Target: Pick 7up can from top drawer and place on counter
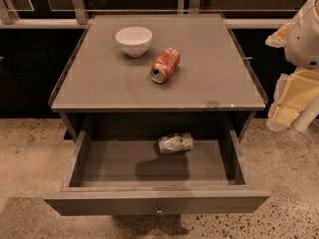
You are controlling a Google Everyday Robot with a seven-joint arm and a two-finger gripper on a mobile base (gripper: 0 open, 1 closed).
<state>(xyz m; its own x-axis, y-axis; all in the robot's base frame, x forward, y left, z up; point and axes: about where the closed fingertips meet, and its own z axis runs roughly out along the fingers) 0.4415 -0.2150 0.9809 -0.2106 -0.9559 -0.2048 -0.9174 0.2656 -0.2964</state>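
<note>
The 7up can [175,143], green and silver and dented, lies on its side at the back middle of the open top drawer [149,202]. The drawer has a small round knob at its front centre. The counter [209,78] above is a flat grey-brown top with a thin rim. My gripper [284,114], cream and white, hangs at the right edge of the camera view, beside the counter's right side and well apart from the can. It holds nothing that I can see.
A white bowl [133,40] and an orange-red can [165,64] lying on its side rest on the counter's back half. Dark cabinets and metal posts stand behind. Speckled floor surrounds the unit.
</note>
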